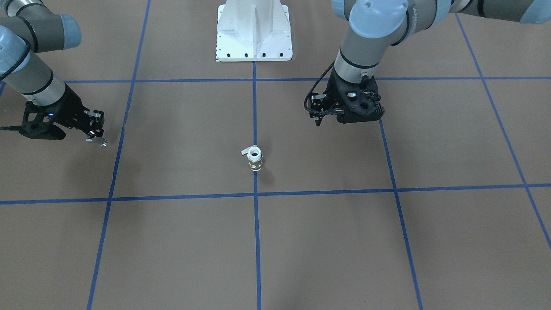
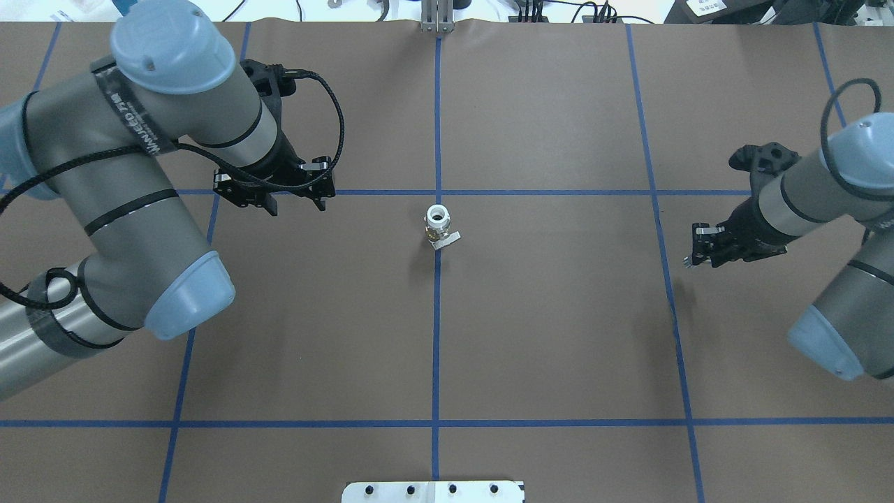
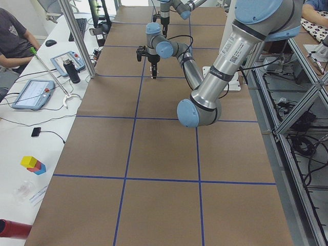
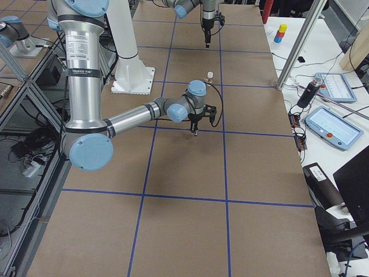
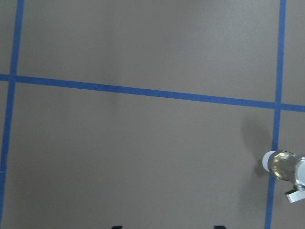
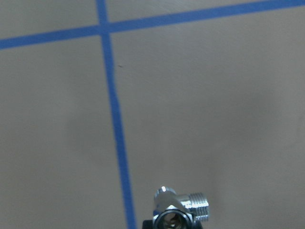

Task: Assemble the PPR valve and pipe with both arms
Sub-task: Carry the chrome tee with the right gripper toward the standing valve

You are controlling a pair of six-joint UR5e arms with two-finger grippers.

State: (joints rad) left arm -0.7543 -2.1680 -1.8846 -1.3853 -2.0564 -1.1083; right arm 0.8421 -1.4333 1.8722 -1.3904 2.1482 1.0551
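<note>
The PPR valve [image 1: 255,158] stands upright on the brown table at the centre tape line, white tube end up, brass middle, pale lever to one side; it also shows in the overhead view [image 2: 438,227] and at the right edge of the left wrist view [image 5: 283,167]. My left gripper [image 2: 297,202] is open and empty, hovering beside the valve and well apart from it. My right gripper [image 2: 690,260] is shut on the pipe [image 6: 178,212], a shiny silver fitting, held just above the table far from the valve; the pipe also shows in the front view [image 1: 98,140].
The white pedestal base [image 1: 254,34] stands at the robot's side of the table. Blue tape lines [image 2: 436,314] form a grid on the brown surface. A side desk with tablets [image 4: 334,124] and an operator [image 3: 13,41] lie beyond the table's far edge.
</note>
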